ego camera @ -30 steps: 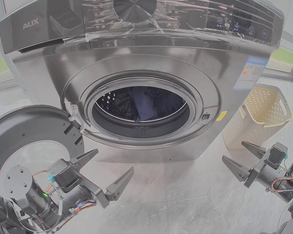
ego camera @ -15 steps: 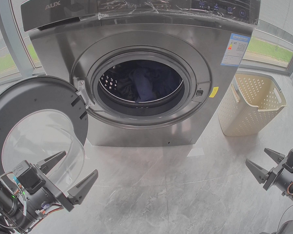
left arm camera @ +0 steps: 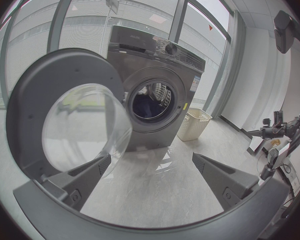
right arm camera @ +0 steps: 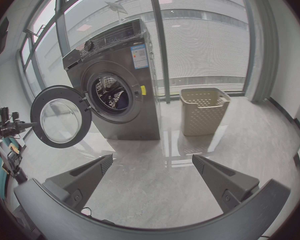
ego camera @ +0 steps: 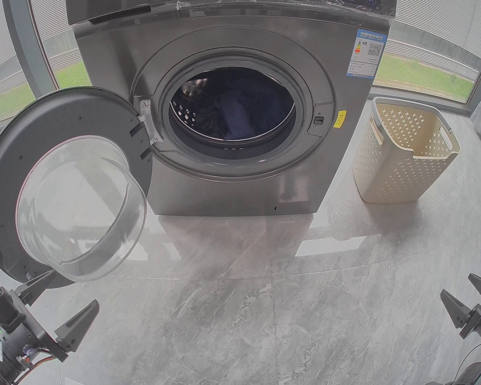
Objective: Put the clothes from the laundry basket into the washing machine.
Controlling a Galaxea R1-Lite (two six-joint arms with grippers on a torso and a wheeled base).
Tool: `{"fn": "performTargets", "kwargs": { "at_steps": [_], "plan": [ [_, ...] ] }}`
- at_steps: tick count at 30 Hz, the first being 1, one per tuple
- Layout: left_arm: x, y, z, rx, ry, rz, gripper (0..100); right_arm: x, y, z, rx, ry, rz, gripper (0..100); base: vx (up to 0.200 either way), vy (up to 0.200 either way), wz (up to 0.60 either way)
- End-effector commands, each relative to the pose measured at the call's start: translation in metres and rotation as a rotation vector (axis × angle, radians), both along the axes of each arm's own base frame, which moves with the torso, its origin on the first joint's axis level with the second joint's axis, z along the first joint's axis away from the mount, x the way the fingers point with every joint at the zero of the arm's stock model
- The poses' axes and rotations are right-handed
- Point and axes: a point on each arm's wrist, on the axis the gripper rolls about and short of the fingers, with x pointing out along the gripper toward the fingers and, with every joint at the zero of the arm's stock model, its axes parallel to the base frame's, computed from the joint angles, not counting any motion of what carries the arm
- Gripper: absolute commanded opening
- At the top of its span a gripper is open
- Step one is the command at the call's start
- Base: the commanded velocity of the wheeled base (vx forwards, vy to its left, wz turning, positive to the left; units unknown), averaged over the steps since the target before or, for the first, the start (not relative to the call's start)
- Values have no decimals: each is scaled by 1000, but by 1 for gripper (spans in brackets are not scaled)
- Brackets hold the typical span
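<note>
Two claws first: how do they stand? (Surveyor)

Both spread wide, nothing held. The left gripper (ego camera: 75,290) hangs low over the floor (ego camera: 262,306), just below the lower rim of the open door (ego camera: 53,118). The right gripper (ego camera: 457,285) hangs low on the far right, also over bare floor, well apart from the laundry basket (ego camera: 395,172). (Recorder)

The load? (Surveyor)

The clothes (ego camera: 235,116) lie in the drum of the washing machine (ego camera: 240,193). They form a dark heap with a navy piece at the middle, seen through the open porthole. (Recorder)

Machine and door? (Surveyor)

It is a grey front-loader with clear film stretched over its control panel. The door is hinged on the porthole's left and swung out toward the robot's left, its clear glass bowl (ego camera: 80,209) facing forward. (Recorder)

Basket? (Surveyor)

Cream plastic with perforated sides, upright on the floor just beside the machine's right flank, not touching it. Its inner wall shows from above. (Recorder)

Ground? (Surveyor)

Pale grey marbled tile, polished, with thin seams. It mirrors the machine's front and carries bright patches of window light near the machine's foot. (Recorder)

The room? (Surveyor)

Tall windows (ego camera: 438,38) in dark frames run behind the machine and basket. Outside are a slatted grey facade and a strip of grass (ego camera: 427,76). The left wrist view shows a white wall (left arm camera: 256,84) meeting the glazing at a corner past the basket. (Recorder)
</note>
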Motion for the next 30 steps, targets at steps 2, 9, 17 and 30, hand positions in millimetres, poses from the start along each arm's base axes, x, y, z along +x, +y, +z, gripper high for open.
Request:
{"fn": "performTargets", "kwargs": {
  "at_steps": [2,9,17,30],
  "plan": [
    [-43,28,-13,-46,-92,82,100,-44,-13,-19,22,-114,-126,100,-100,0,0],
    [-71,36,-35,-52,-121,150,100,-63,-15,-40,21,-92,-107,100,-57,0,0],
    [-80,35,-52,68,-93,278,100,-63,-15,-39,29,-120,-156,100,0,0,0],
    [-87,36,-65,69,-63,410,100,-72,-14,-42,8,-204,-275,100,0,0,0]
  ]
}}
